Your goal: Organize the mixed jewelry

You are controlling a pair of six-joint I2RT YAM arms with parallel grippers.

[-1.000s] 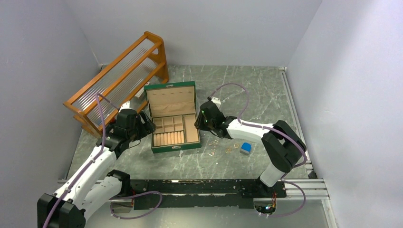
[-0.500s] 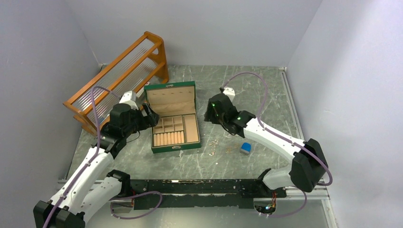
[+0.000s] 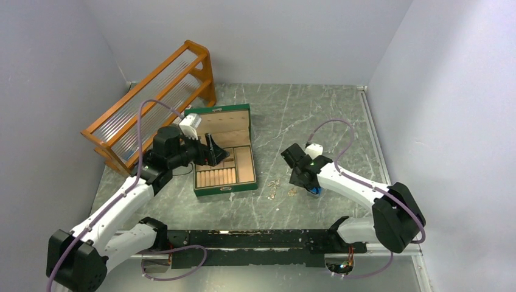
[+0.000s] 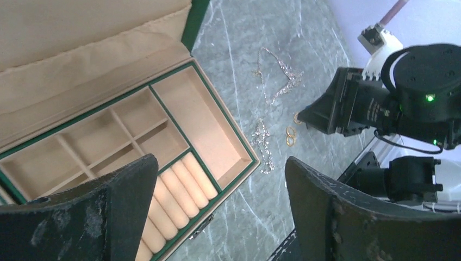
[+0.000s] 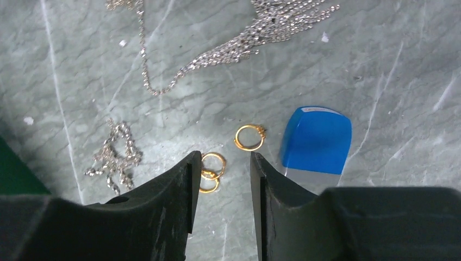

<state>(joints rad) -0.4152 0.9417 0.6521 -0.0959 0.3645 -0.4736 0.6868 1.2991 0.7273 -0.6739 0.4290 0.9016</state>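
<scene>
The mixed jewelry lies on the marble table (image 3: 341, 121) right of the open green box (image 3: 246, 187). In the right wrist view there are two linked gold rings (image 5: 211, 171), a single gold ring (image 5: 249, 137), a long silvery chain (image 5: 239, 43) and a small chain cluster (image 5: 114, 155). My right gripper (image 5: 224, 159) is open and empty, low over the rings, with the linked pair beside its left finger; it also shows in the top view (image 3: 302, 177). My left gripper (image 4: 220, 163) is wide open and empty above the box's roll section (image 4: 174, 190); it also shows in the top view (image 3: 213, 150).
A small blue block (image 5: 316, 141) lies just right of the single ring. The box's lid (image 3: 219, 121) stands open at the back. A wooden rack (image 3: 152, 97) stands at the back left. Grey walls close in the table on three sides.
My left gripper has swung right from beside the box to over it. My right gripper has moved from the box's right side toward the front right, down over the rings by the blue block.
</scene>
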